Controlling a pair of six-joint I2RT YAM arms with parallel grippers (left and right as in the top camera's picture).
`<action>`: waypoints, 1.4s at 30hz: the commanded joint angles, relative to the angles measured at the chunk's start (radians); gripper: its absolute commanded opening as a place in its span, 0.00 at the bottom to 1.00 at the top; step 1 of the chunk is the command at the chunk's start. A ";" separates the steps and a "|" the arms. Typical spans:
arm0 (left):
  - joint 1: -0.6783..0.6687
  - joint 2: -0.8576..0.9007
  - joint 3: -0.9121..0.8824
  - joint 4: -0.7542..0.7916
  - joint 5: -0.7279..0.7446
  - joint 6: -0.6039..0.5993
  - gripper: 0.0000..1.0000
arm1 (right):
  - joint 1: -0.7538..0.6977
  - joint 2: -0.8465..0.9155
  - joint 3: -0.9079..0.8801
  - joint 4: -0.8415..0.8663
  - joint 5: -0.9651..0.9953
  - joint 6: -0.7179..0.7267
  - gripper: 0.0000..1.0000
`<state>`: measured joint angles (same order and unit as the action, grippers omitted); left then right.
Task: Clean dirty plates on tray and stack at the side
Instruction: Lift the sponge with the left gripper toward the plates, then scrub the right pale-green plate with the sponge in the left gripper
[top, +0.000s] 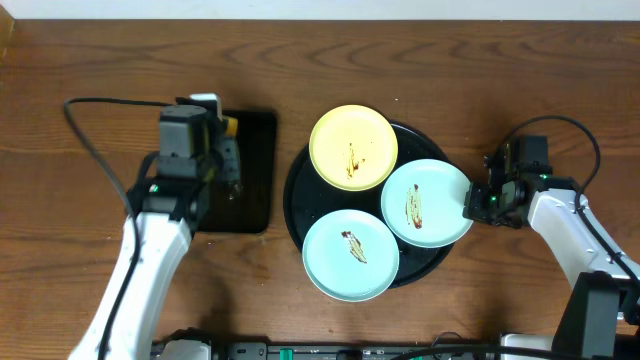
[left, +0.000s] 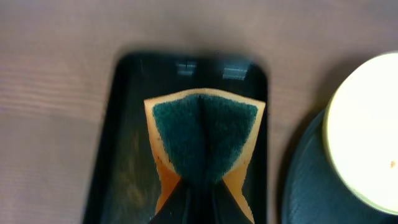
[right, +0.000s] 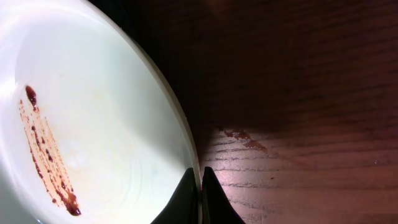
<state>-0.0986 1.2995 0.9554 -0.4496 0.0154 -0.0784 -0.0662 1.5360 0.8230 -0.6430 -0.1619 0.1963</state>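
On the wooden table (top: 100, 60), three smeared plates (top: 353, 147) sit on the round black tray (top: 294, 190). The left gripper (left: 200, 186) clamps a sponge (left: 205, 134) over the small rectangular tray (left: 121, 137). The right gripper (right: 200, 180) pinches the mint plate (right: 93, 112) by its rim. Wiping has not begun, I'd say; next the sponge must cross to that plate.

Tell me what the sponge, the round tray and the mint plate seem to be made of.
Sponge: orange foam under a fuzzy dark green scouring layer, folding softly. Round tray: glossy black sheen, probably plastic. Mint plate: smooth glossy surface, plastic or glazed ceramic; cannot tell which.
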 joint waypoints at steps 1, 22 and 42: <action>0.002 0.109 -0.002 -0.037 -0.007 -0.040 0.07 | -0.005 0.009 -0.001 -0.004 0.026 -0.003 0.01; -0.055 0.175 0.061 -0.131 0.404 -0.093 0.08 | -0.005 0.009 -0.001 -0.006 0.026 -0.002 0.01; -0.563 0.370 0.208 0.180 0.392 -0.280 0.07 | -0.004 0.009 -0.001 -0.007 -0.008 -0.003 0.01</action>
<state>-0.6102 1.6115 1.1481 -0.2947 0.3985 -0.3088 -0.0662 1.5360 0.8230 -0.6460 -0.1692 0.1963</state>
